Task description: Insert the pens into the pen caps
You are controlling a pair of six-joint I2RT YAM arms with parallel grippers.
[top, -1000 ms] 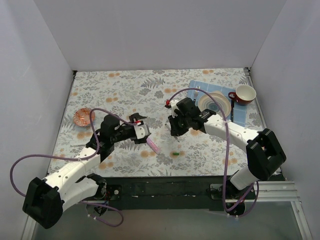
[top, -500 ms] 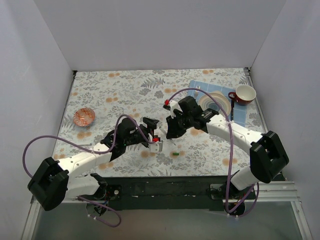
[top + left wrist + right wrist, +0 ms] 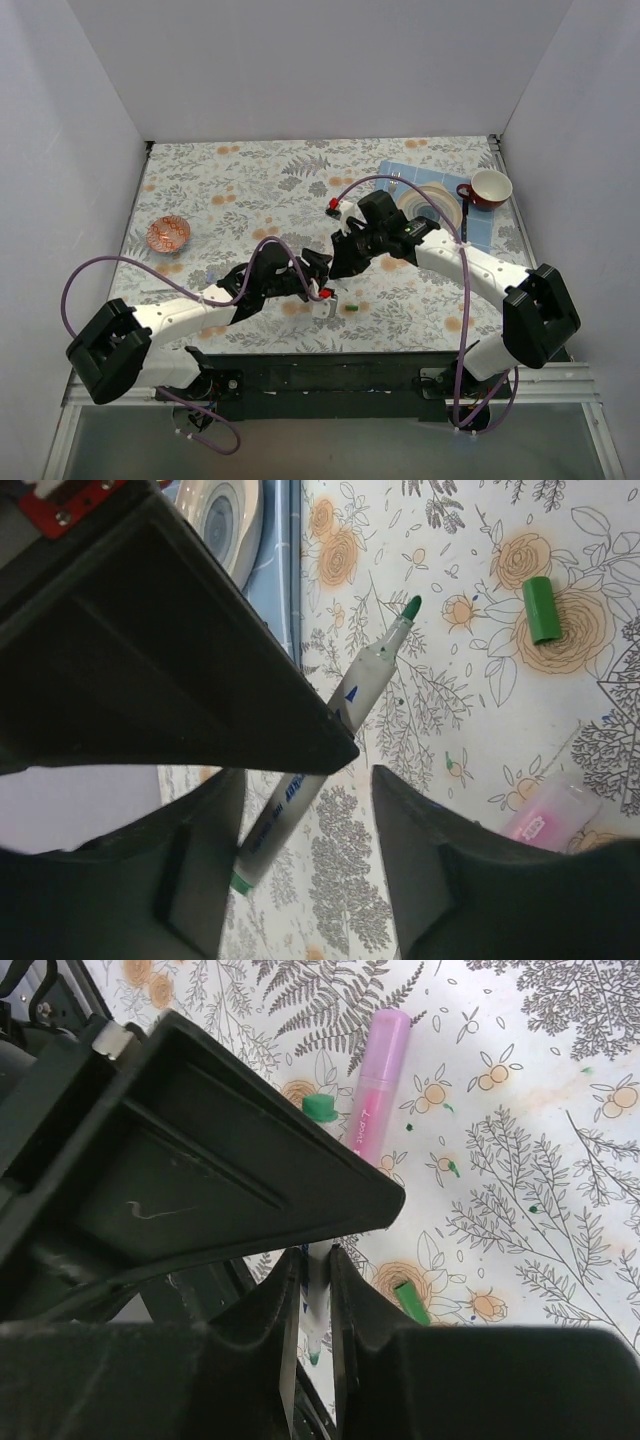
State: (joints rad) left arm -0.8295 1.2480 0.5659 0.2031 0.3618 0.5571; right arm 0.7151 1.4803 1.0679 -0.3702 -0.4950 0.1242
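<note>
— What did the right gripper (image 3: pixel 315 1257) have?

— I saw its two fingers pinched tight on the whitish-grey pen (image 3: pixel 372 675), partway along the barrel. The pen's green tip was bare.

— And the left gripper (image 3: pixel 305 780)?

— Its fingers stood apart, one on each side of the pen's rear end. One finger sat right against the barrel (I could not tell whether it touched) and the other was clear of it. I saw nothing clamped in it.

— Where was the green cap (image 3: pixel 540 610)?

— It was lying flat on an orange flower of the floral tablecloth (image 3: pixel 250 180). It was near the pen's tip but apart from it, and neither gripper held it.

— And the pink pen (image 3: pixel 378 1080)?

— That was flat on the cloth too, loose, just beside the two grippers. From overhead, I saw both arms meeting at the near middle of the table. A plate (image 3: pixel 432 205) on a blue mat (image 3: pixel 480 232) and a red cup (image 3: pixel 490 187) sat well apart from them at the far right.
</note>
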